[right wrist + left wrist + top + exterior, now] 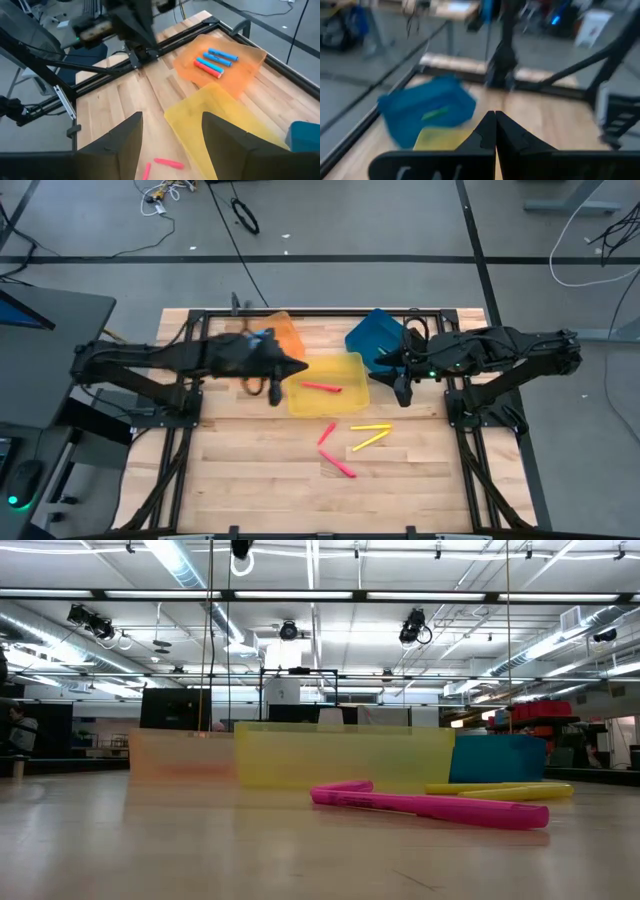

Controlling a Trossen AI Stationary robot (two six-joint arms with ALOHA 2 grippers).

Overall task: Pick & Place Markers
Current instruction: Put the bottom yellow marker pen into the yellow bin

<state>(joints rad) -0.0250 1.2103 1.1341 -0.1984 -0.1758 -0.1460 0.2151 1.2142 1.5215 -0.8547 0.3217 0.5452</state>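
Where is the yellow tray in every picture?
High view: yellow tray, middle of the table.
Low view: middle, behind the pink marker.
Left wrist view: a yellow patch below the blue tray.
Right wrist view: lower right.
Shared landmark: the blue tray beside it.

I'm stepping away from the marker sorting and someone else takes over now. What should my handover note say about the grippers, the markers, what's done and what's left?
Left gripper: shut, empty, above the near edge of the orange tray and the yellow tray's left end.
Right gripper: open, empty, at the yellow tray's right end, by the blue tray.
Done: blue and red markers lie in the orange tray; one red marker in the yellow tray; a green one appears to lie in the blue tray.
Left: two yellow markers and two pink markers lie loose on the table.
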